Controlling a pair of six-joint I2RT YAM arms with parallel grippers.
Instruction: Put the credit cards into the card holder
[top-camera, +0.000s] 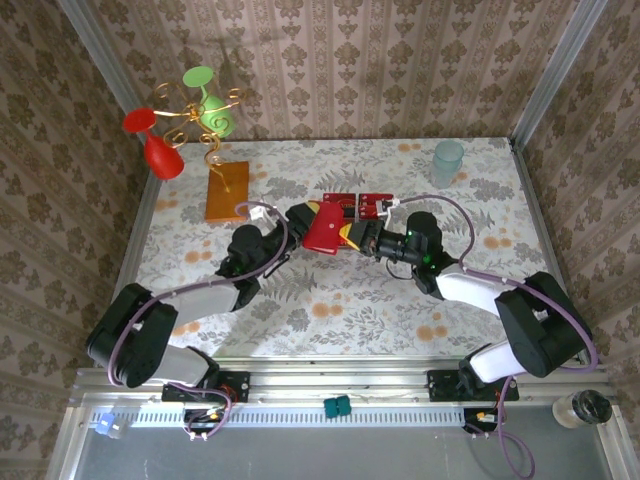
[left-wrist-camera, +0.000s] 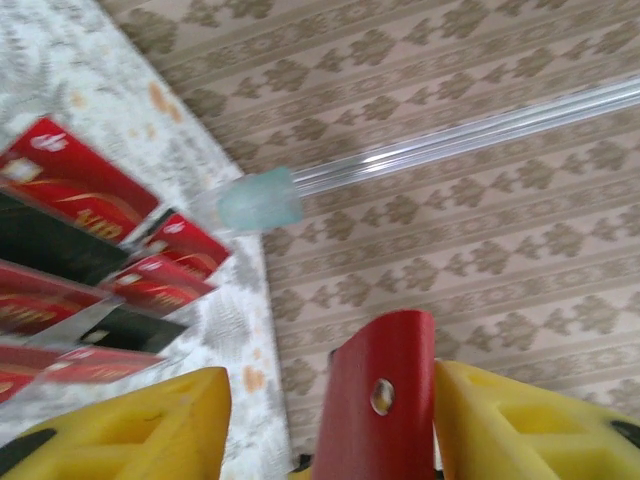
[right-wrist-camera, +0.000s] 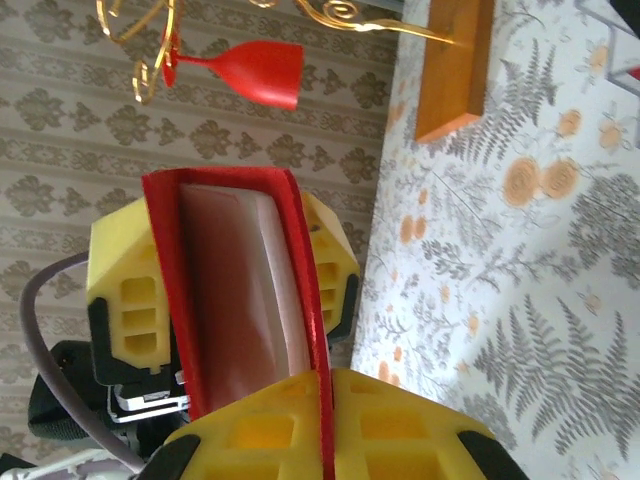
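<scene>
- Closest to the right wrist lens, the right tool was closed tight. Its yellow fingers pinched one edge of the card holder.
- The card holder stood open between the two tools at the middle of the tabletop. Its pale clear pocket faced the right wrist camera.
- The left tool had its jaws partly apart. We saw the holder's red flap lying against one yellow finger, with a clear gap to the other, so it had no clamp on the flap.
- The credit cards lay in two neat columns on the tabletop just beyond the holder, showing red faces and black stripes.
- An orange-brown slab lay towards the far left of the tabletop.
- A pale cup stood near the far right corner.
</scene>
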